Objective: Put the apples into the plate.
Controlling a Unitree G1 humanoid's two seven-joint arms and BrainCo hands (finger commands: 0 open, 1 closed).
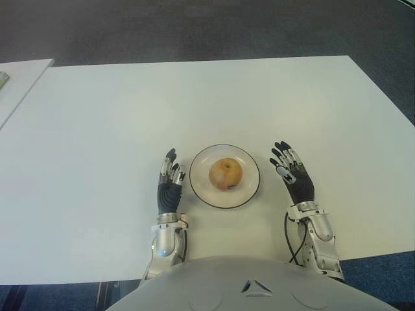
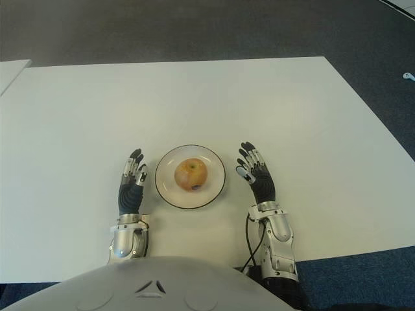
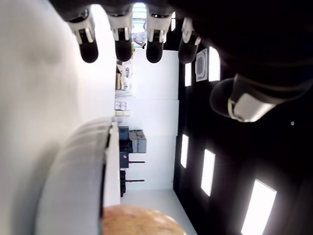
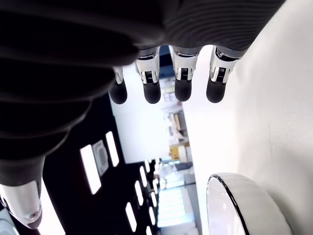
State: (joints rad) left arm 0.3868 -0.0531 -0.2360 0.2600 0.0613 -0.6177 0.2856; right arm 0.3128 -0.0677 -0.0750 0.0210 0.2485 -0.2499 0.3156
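Yellow-orange apple (image 1: 225, 173) with a reddish blush, in black-rimmed white plate (image 1: 249, 192), between left robot hand (image 1: 170, 185) and right robot hand (image 1: 294, 173), both spread and empty, white desk (image 1: 194, 103)

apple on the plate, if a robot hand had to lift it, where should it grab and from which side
Probably around the apple's round middle, coming down from above. It sits alone in the centre of the plate, whose raised rim would get in the way of a low sideways reach. The right robot hand and left robot hand show open on either side of the plate, both about equally near.
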